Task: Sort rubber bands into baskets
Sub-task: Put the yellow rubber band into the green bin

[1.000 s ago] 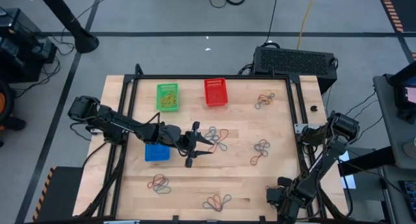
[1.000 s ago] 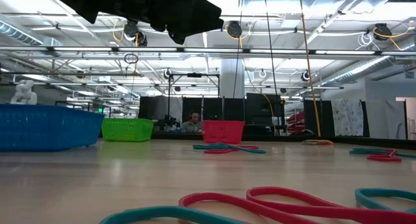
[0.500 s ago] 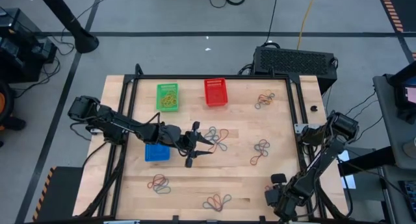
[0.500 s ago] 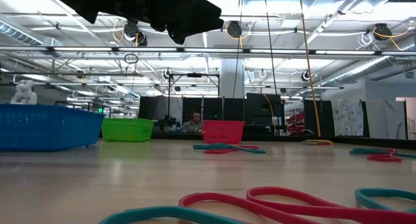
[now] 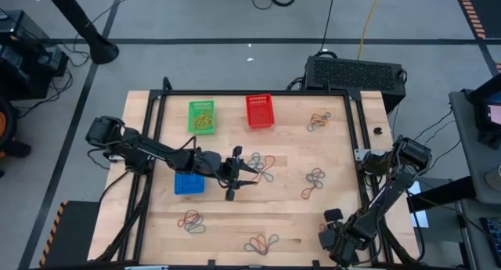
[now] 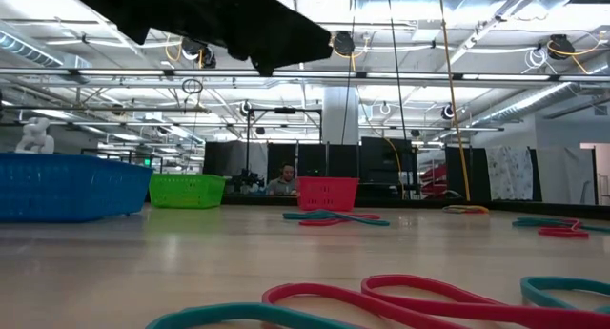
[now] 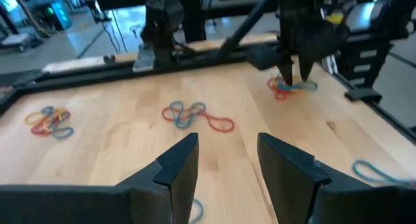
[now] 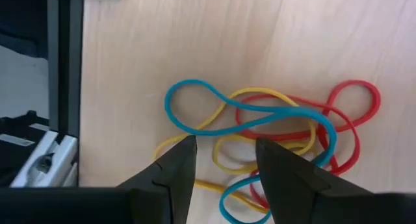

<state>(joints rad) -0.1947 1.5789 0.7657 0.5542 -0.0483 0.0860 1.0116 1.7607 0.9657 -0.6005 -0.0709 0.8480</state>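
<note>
Item: rubber bands (image 8: 260, 146), tangled; light, soft, stretchy, probably snag together. You take one loop's outer edge. Right gripper (image 8: 224, 162) spread, empty; left gripper (image 7: 227, 162) likewise.

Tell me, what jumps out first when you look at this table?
Little heaps of colourful rubber bands lie scattered over the wooden table. Three small baskets stand out: green and red along the far edge, blue beside the left pincer, which hovers open mid-table.
</note>
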